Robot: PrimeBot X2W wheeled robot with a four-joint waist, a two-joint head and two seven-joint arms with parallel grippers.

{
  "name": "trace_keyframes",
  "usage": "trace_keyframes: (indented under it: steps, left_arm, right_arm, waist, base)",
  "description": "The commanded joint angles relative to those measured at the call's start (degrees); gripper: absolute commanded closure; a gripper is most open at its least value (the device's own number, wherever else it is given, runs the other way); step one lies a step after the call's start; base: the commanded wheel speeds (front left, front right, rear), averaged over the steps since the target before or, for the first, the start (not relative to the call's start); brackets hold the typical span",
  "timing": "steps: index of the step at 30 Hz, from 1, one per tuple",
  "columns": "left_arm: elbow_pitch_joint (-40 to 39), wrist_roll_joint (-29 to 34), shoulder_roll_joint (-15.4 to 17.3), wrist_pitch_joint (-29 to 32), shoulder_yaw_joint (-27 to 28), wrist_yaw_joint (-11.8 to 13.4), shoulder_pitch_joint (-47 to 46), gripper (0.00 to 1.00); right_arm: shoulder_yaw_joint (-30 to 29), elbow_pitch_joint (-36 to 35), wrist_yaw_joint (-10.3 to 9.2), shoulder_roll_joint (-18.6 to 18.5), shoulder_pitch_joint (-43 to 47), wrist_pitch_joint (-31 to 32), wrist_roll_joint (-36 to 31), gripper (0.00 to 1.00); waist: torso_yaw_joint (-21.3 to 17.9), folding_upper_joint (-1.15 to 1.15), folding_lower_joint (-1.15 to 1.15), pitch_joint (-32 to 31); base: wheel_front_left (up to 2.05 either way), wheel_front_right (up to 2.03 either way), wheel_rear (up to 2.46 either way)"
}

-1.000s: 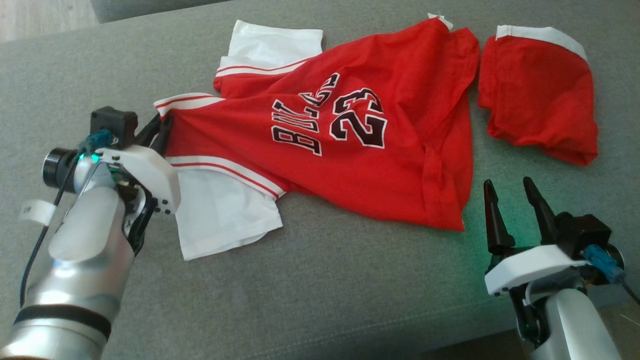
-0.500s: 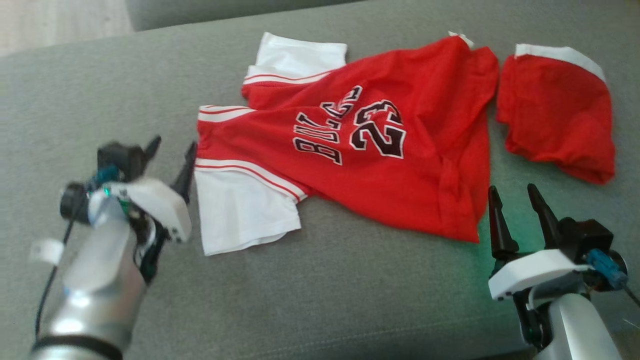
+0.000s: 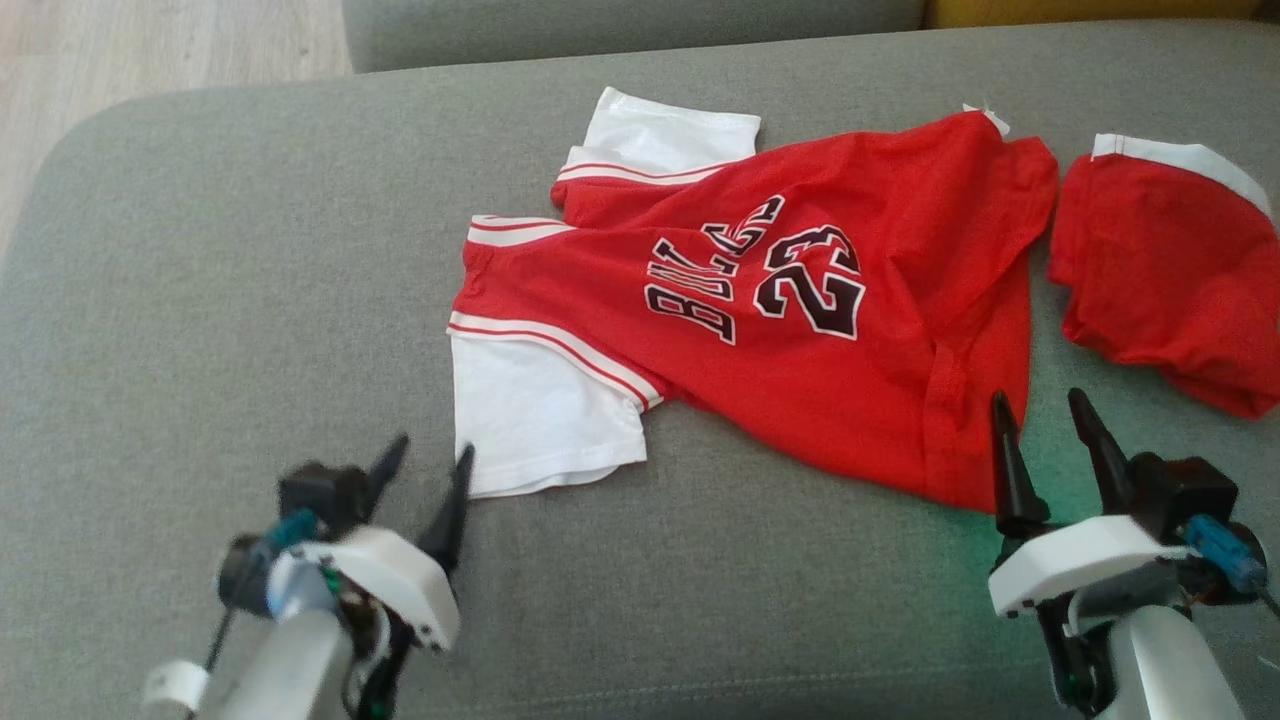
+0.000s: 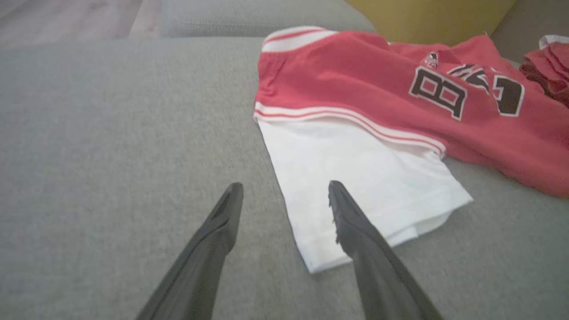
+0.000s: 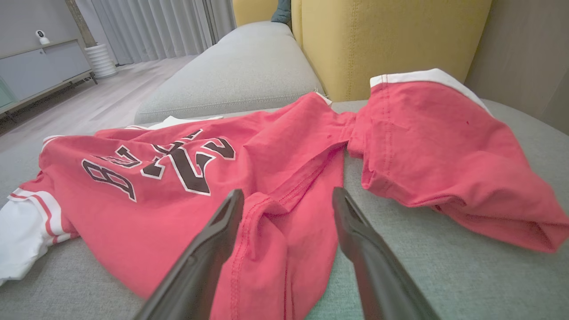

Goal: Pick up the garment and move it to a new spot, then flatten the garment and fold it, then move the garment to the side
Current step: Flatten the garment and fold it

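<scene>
Left gripper stood wide, holding nothing, its fingers just near-left of the near sleeve. We could not tell whether they touched it. Right gripper was also wide and empty, with its tips over the near-right hem of the jersey. In the right wrist view that hem sat bunched between the fingers, contact unclear.

The jersey lay print-up in the middle of the grey cushion, collar end left, hem right. The far sleeve stuck out on the far side. A second red piece lay just right of the jersey, a narrow gap between them.

We judged the step in hand to be flattening: the jersey was placed, folding was not begun, and the body was still creased, with a ridge along the right side. The next move likely called for both grippers to pinch opposite edges low on the cushion and tug outward. The cloth looked thin, so a shallow pinch might have caught only one layer.

A second before, the left gripper had been clamped on the jersey's left edge. Now it was released and drawn back toward the near side, and that edge lay down flat. The right gripper kept the same pose. The whole head view had shifted, so we put the jersey's apparent move down to the camera.
</scene>
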Motion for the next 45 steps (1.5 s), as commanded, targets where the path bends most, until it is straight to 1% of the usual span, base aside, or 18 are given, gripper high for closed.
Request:
trace_keyframes:
  steps: [1, 3, 8, 13, 21, 25, 28, 29, 30, 33, 37, 38, 40, 45]
  left_arm:
    - [-1.74, -0.33, 0.89, -0.70, 1.68, 0.19, -1.74, 0.00]
    - [-1.83, -0.45, 0.18, -0.70, 1.21, 0.26, -0.77, 0.00]
    - [-2.10, -1.13, -0.95, -0.71, 1.70, 1.46, -0.04, 0.00]
    - [-1.41, -1.30, -0.95, -0.58, 2.16, 2.46, -0.51, 0.00]
    - [1.96, -1.59, -1.06, 2.44, 1.14, 2.59, -1.59, 0.00]
    - [4.19, -1.10, -0.65, 3.54, 0.77, 3.78, -2.72, 0.00]
    - [5.38, -1.39, -0.72, 4.30, 0.76, 4.03, -3.28, 0.00]
    - [5.76, -1.56, -0.76, 4.77, 0.66, 3.82, -3.46, 0.07]
    - [6.09, -1.72, -0.78, 5.20, 0.51, 3.53, -3.62, 1.00]
    - [5.83, -2.05, -0.50, 4.23, 0.34, 2.53, -4.26, 1.00]
    - [3.43, -2.83, 0.29, 0.97, 2.75, 3.72, -5.70, 1.00]
    - [3.43, -2.83, 0.29, 0.97, 2.75, 3.72, -5.70, 1.00]
    - [1.53, -2.81, 0.64, 0.08, 3.82, 4.35, -6.23, 1.00]
    - [-3.33, -2.32, 1.01, -0.61, 5.72, 5.31, -6.37, 1.00]
  right_arm:
    - [1.18, -2.03, 0.37, -0.32, -0.51, -0.12, -0.29, 0.00]
    - [1.52, -1.98, 0.37, -0.32, -0.54, -0.14, -0.16, 0.00]
    - [2.13, -1.76, 0.37, -0.32, -0.58, -0.34, 0.28, 0.00]
    - [1.94, -1.75, 0.37, -0.32, -0.50, -0.35, 0.22, 0.00]
    - [2.19, -1.88, 0.37, -0.32, -0.66, -0.30, 0.25, 0.00]
    - [2.09, -2.07, 0.37, -0.32, -0.76, -0.39, 0.18, 0.00]
    - [2.09, -2.14, 0.37, -0.32, -0.84, -0.42, 0.18, 0.00]
    - [2.07, -2.17, 0.37, -0.32, -0.85, -0.43, 0.19, 0.00]
    - [2.05, -2.18, 0.37, -0.32, -0.85, -0.44, 0.18, 0.00]
    - [1.80, -2.11, 0.37, -0.32, -0.72, -0.38, 0.16, 0.00]
    - [2.22, -1.87, 0.37, -0.32, 0.36, -0.08, 0.38, 0.00]
    - [2.22, -1.87, 0.37, -0.32, 0.36, -0.08, 0.38, 0.00]
    - [3.61, -1.89, 0.37, -0.32, 1.18, -0.01, 0.87, 0.00]
    - [9.77, -1.81, 0.37, -0.32, 3.48, 0.61, 1.55, 0.00]
  waist:
    - [0.02, 0.00, 0.00, -0.06]
    - [-0.10, 0.00, 0.00, -0.14]
    - [-1.11, 0.00, 0.00, -0.24]
    - [-2.06, 0.00, 0.00, -0.34]
    - [-3.19, 0.00, 0.00, 0.09]
    - [-3.83, 0.00, 0.00, 0.71]
    - [-4.12, 0.00, 0.00, 1.04]
    - [-4.19, 0.00, 0.00, 1.14]
    - [-4.26, 0.00, 0.00, 1.23]
    - [-4.37, 0.00, 0.00, 1.37]
    - [-4.30, 0.00, 0.00, 1.11]
    - [-4.30, 0.00, 0.00, 1.11]
    - [-4.26, 0.00, 0.00, 0.97]
    - [-4.17, 0.00, 0.00, 0.87]
  base:
    - [0.00, 0.00, 0.00]
    - [0.00, 0.00, 0.00]
    - [0.00, 0.00, 0.00]
    - [0.00, 0.00, 0.00]
    - [0.00, 0.00, 0.00]
    - [0.00, 0.00, 0.00]
    - [0.00, 0.00, 0.00]
    - [0.00, 0.00, 0.00]
    - [0.00, 0.00, 0.00]
    - [0.00, 0.00, 0.00]
    - [0.00, 0.00, 0.00]
    - [0.00, 0.00, 0.00]
    - [0.00, 0.00, 0.00]
    - [0.00, 0.00, 0.00]
